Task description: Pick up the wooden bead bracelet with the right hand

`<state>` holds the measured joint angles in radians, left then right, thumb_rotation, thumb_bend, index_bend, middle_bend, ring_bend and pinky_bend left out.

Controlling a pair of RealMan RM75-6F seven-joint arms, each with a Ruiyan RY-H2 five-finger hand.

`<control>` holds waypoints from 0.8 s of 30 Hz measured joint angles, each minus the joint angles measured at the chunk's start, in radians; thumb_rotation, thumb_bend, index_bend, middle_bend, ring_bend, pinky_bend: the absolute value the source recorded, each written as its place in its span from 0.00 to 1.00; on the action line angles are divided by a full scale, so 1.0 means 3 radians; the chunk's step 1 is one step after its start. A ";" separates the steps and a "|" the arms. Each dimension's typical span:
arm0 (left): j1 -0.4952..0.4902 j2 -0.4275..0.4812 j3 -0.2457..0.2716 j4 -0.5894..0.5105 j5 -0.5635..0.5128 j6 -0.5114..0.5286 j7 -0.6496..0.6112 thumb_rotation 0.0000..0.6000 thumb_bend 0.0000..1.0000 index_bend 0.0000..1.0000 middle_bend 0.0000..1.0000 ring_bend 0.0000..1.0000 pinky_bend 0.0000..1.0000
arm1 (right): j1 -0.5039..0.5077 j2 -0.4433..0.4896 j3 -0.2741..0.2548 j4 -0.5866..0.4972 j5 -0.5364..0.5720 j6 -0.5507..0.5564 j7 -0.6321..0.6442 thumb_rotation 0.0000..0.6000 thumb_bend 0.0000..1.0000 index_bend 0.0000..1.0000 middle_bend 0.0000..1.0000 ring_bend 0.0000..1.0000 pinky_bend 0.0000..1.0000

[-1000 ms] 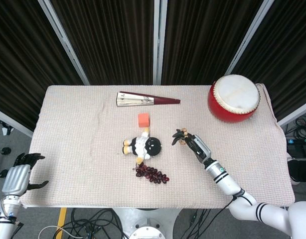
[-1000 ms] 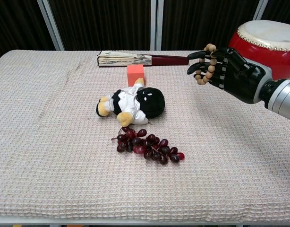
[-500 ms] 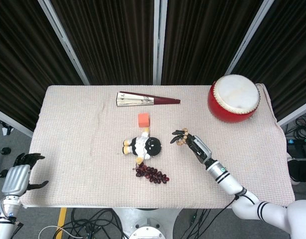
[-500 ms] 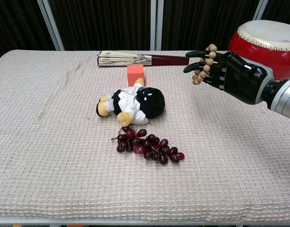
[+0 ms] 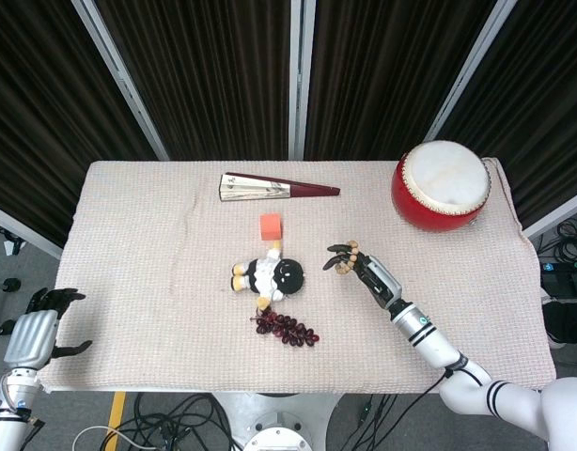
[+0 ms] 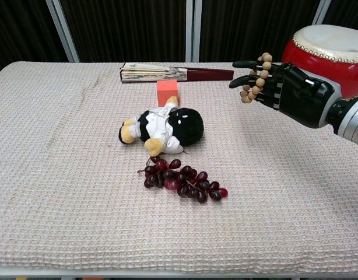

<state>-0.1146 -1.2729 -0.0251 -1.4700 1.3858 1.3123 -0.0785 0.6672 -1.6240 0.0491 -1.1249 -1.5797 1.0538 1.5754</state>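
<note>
Dark ribbed curtain panels behind, table covered with a beige waffle-weave cloth [image 5: 129, 235]. Far left, off the table's near corner: left hand [image 5: 35, 331], silver back, dark fingers apart, holding nothing, only in head view. Centre back: folded fan with cream leaves and dark red handle [image 6: 173, 73] lying flat, small orange cube [image 6: 167, 92] just in front of it. Black-and-white plush toy with yellow feet [image 6: 161, 126] lies on its back near the cube, bunch of dark red plastic grapes [image 6: 182, 180] just in front of the toy. Right of centre: right hand [image 6: 290, 92] is raised off the cloth, palm toward the toy, dark fingers [image 6: 244, 65] stretched out with the light wooden bead bracelet [image 6: 256, 77] draped over them, so it carries the bracelet clear of the table. Far right back: red drum with a white skin [image 5: 441, 184] sits on the cloth, behind the right hand.
</note>
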 measured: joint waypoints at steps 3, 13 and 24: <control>-0.0005 0.0004 0.0000 -0.0007 -0.0003 -0.0009 0.0010 1.00 0.00 0.26 0.16 0.11 0.06 | 0.0006 0.0008 -0.0016 -0.0010 -0.0009 0.0000 0.0007 0.35 0.44 0.22 0.45 0.00 0.00; -0.0011 0.0014 0.0008 -0.0019 -0.0015 -0.0034 0.0017 1.00 0.00 0.26 0.16 0.11 0.06 | 0.0022 0.0026 -0.0025 -0.0082 -0.0003 0.0008 -0.0034 0.34 0.39 0.40 0.50 0.07 0.00; -0.0018 0.0013 0.0004 -0.0018 -0.0025 -0.0042 0.0021 1.00 0.00 0.26 0.16 0.11 0.06 | 0.0030 0.0048 -0.0022 -0.0156 0.0013 0.0025 -0.0092 0.34 0.65 0.47 0.51 0.07 0.00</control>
<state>-0.1200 -1.2690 -0.0239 -1.4753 1.3782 1.2998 -0.0723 0.6763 -1.6097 0.0425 -1.1716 -1.5759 1.0613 1.5479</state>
